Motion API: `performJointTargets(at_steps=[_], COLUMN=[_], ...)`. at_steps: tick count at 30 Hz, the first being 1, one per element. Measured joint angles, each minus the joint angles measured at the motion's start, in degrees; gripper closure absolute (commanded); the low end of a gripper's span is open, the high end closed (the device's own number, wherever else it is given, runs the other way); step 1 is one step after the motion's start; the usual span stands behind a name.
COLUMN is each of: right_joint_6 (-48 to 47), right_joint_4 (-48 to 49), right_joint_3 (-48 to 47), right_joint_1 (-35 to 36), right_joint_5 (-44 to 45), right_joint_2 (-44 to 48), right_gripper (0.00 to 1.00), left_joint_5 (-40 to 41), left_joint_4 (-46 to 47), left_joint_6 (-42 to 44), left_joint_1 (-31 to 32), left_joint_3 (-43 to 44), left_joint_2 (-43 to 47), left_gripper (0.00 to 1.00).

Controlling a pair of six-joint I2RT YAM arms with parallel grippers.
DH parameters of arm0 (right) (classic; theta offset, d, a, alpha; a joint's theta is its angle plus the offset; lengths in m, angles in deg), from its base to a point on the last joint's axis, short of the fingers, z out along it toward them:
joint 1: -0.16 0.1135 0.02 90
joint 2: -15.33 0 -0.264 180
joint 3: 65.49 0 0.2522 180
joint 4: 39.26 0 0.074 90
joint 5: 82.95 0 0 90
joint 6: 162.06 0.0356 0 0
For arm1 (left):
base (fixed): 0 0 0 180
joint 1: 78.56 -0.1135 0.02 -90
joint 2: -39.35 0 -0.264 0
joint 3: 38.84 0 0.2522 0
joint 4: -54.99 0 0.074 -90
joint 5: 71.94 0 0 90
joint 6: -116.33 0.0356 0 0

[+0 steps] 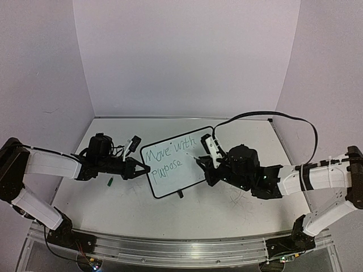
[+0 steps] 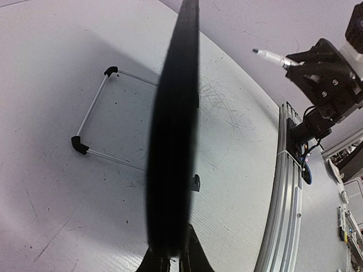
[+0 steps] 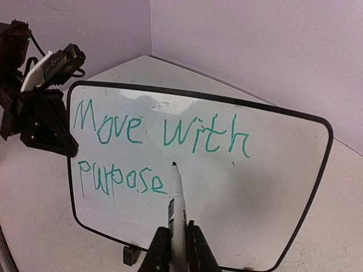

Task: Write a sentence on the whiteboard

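A marker [image 3: 177, 212] is clamped between the jaws of the right gripper [image 3: 177, 252]. Its dark tip is set close to the whiteboard [image 3: 255, 187], just after the green word "purpose"; whether contact is made cannot be told. The board is found at mid-bench [image 1: 227, 209], tilted back, with "Move with purpose" written on it. Its left edge is pinched by the jaws of the left gripper [image 1: 142, 169]. A small green object [image 1: 109, 182] is seen beside that gripper.

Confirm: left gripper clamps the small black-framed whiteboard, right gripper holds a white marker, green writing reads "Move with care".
On the small black-framed whiteboard the green writing reads "Move with purpose", as the right wrist view shows. The rest holds.
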Motion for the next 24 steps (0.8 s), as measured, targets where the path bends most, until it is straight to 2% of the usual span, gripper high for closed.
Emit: performJointTargets(at_steps=[7, 24], right_joint_6=[-4.86, -4.64], right_joint_4=[-0.16, 1.98], right_joint_3=[0.00, 0.07], right_joint_1=[-0.22, -1.11], right_joint_5=[-1.40, 0.60], right_joint_2=[-4.40, -6.01], right_gripper=[1.00, 1.00], left_joint_5=[0.02, 0.02], left_joint_4=[0.00, -0.05], left_joint_6=[0.00, 0.00], left_joint_1=[0.00, 0.00], left_joint_3=[0.00, 0.00], left_joint_2=[0.00, 0.00], left_gripper=[1.00, 1.00])
